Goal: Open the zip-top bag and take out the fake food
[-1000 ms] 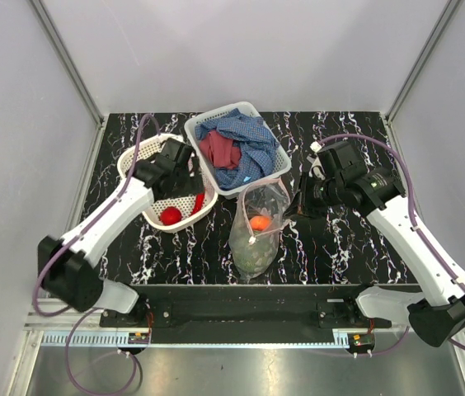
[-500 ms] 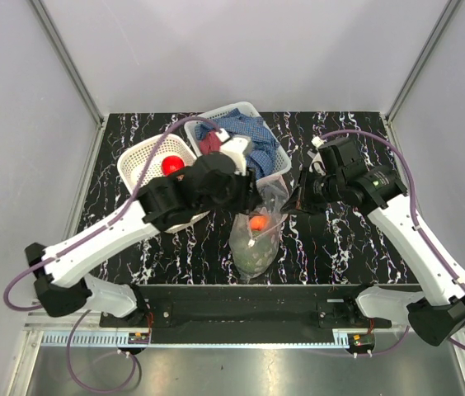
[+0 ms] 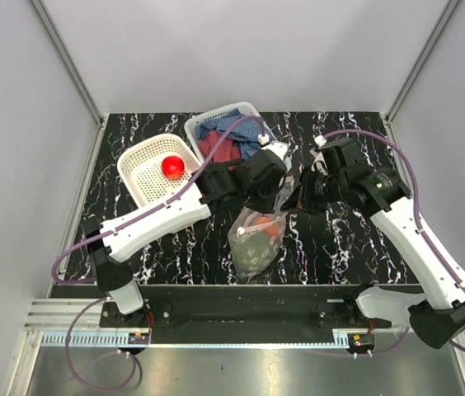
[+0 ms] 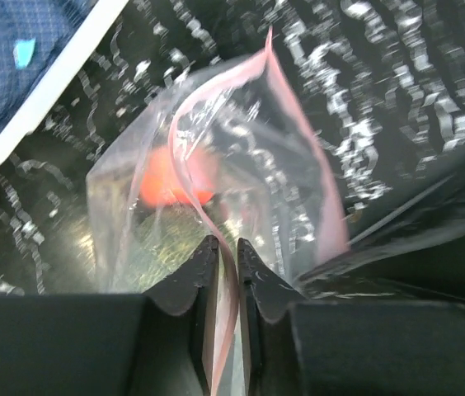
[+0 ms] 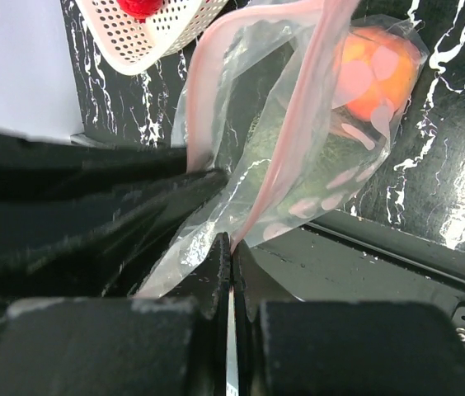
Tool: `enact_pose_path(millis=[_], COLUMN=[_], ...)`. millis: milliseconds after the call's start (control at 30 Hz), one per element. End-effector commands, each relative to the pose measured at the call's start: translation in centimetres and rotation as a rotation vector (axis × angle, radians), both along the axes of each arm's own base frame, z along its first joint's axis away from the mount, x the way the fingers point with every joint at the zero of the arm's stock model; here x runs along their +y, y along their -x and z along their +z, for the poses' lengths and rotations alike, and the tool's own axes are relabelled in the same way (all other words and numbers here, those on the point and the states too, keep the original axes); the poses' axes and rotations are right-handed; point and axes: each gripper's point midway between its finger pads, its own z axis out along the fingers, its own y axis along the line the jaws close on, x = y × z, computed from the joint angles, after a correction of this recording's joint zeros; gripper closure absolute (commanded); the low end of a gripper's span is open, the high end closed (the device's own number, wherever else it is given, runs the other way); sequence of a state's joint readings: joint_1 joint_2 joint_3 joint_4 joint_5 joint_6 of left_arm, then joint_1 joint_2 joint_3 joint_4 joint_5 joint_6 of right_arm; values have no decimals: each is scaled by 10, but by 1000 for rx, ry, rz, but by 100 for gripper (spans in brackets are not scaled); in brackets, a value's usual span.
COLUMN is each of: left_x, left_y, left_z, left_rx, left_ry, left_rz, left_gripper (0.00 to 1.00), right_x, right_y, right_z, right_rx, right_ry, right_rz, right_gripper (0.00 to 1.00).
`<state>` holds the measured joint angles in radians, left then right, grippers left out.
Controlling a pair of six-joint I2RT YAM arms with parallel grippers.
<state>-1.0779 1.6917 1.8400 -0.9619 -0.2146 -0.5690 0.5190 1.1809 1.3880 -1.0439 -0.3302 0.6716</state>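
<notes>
— Trouble from here, biggest thing first?

— The table (image 3: 344, 247) gives the zip-top bag (image 3: 255, 243) nothing to anchor on. The bag lies just below centre in the overhead view, between my arms, its mouth at the upper end near the cloth basket (image 3: 219, 115). If I pull the lips apart too hard, I judge the whole bag would drag or lift rather than open wider. The thin film could also slip from either pinch or tear at the seam. Tip it, and the orange fruit (image 5: 373, 70) might roll out across the table.

— How does it look?

— Clear, crinkled, dotted with pale rounds, edged by a pink zip strip. The mouth gapes in my left wrist view. The fruit sits mid-bag over something dull and greenish I cannot name.

— And your jaws?

— My left gripper (image 4: 226, 247) is pressed nearly together on one pink lip; my right gripper (image 5: 231, 246) pinches the other.
</notes>
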Motion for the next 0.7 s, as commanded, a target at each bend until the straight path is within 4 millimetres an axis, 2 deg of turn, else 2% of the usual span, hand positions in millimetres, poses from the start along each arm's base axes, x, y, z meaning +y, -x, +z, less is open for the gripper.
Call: enact_pose_path(millis=[0,133,167,233,333,367,467,667], left_x=[9,20,20,17,3,-8,-18,-17], left_y=[4,5,5,7,16,22,25,25], left_z=[51,93,99,115,124,125,115,74], left_rx=[-153,-246,-252,-260,-228,-205,-163,-92], left_ry=[53,149,165,212,260,274,274,169], left_rz=[28,62,69,63,-11,-58,-74,-43], left_gripper=[81,76,73,68,68,68,69,74], right_x=[-2,1,2,3,2,2,2,-1], right_y=[3,3,3,3,2,3,2,7], right_z=[25,28,30,35,42,43,43,44], right_rx=[-69,-65,-62,-72,-83,-86,-85,-82], right_ry=[-34,-44,-50,-62,-63,-63,-61,-63], right_rz=[-7,7,10,11,9,11,11,7], right_gripper=[100,100,100,100,100,100,100,100])
